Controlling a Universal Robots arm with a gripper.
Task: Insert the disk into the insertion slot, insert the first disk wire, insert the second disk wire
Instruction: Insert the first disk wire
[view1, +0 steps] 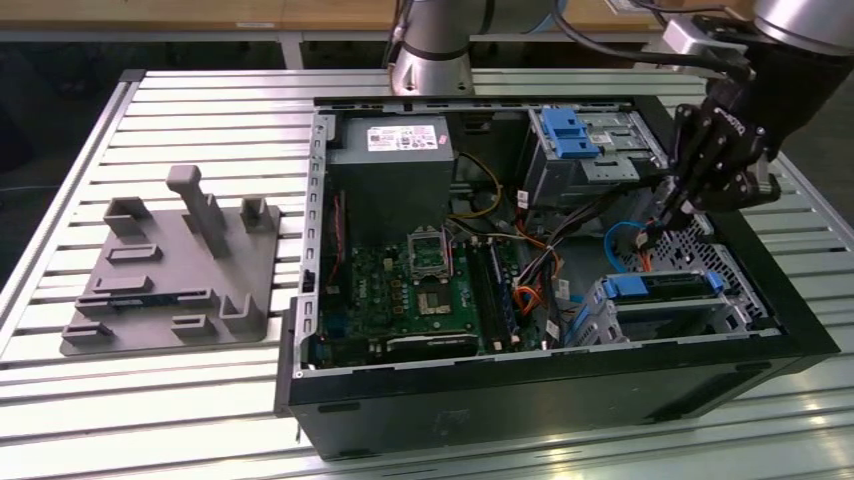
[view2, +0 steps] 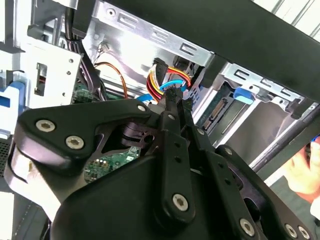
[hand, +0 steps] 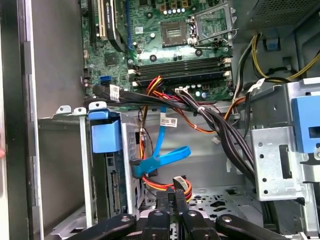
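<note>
Exterior view: PC (view1: 534, 405) on slatted table (view1: 187, 400); first wrist view: pincer (hand: 176, 193) nips disk wire (hand: 184, 186).

The disk (view1: 663, 287) — blue caddy showing — sits inside the grey perforated insertion slot (view1: 657, 318).

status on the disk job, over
Gripper shut on red-and-yellow disk wire. Disk seated in insertion slot. Blue cable loose close by, black wire bundle crossing nearby.

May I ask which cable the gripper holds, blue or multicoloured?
The red-yellow-black wire bundle, pinched by the gripper; the flat blue cable is not gripped.
</note>
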